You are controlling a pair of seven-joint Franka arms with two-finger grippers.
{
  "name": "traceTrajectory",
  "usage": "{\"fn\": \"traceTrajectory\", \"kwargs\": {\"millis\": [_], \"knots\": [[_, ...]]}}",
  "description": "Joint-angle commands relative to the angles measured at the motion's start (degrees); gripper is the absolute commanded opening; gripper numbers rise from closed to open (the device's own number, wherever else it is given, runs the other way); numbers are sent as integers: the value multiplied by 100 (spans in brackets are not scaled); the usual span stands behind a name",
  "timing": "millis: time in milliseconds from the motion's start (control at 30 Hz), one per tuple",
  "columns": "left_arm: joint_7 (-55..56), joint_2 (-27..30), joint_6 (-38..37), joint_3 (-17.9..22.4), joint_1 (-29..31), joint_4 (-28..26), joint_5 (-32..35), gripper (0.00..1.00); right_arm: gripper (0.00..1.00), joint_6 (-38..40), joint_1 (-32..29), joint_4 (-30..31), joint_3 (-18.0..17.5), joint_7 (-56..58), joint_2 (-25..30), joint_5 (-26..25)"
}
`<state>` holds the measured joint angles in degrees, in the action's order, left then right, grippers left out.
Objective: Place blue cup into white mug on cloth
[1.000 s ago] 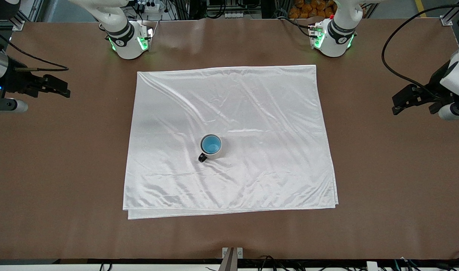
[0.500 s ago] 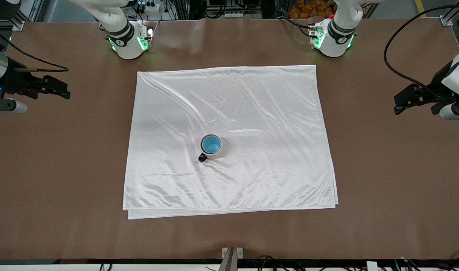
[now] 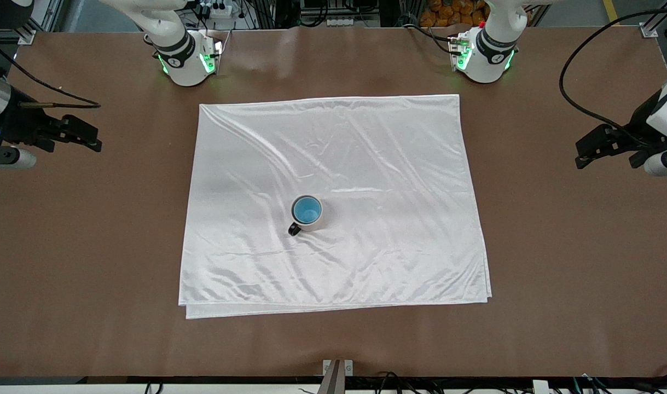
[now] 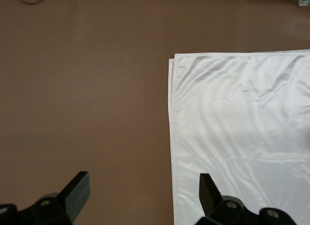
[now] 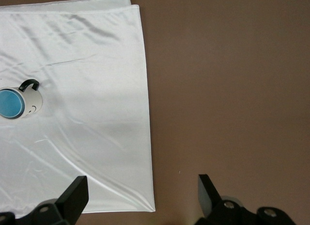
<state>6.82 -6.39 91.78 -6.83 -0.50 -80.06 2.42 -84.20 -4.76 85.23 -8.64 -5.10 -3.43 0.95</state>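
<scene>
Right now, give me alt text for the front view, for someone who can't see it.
A blue cup sits nested inside a white mug on a wrinkled white cloth spread over a brown table. Both arms wait off the cloth with open claws: the left claw over the table's left-arm end, the right claw over its right-arm end.

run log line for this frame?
blue cup: inside white mug | mug: on cloth | left gripper: open, empty | right gripper: open, empty
</scene>
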Motion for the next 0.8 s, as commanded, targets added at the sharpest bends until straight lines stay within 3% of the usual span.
{"fn": "traceTrajectory", "kwargs": {"millis": [0,767], "knots": [[56,331,437,24,41,-563,-146,100,100,17,2,-59,-32,-97,-17,-24],[83,507,464,111,85,-721,-137,100,100,-18,2,-59,-32,-97,-17,-24]]}}
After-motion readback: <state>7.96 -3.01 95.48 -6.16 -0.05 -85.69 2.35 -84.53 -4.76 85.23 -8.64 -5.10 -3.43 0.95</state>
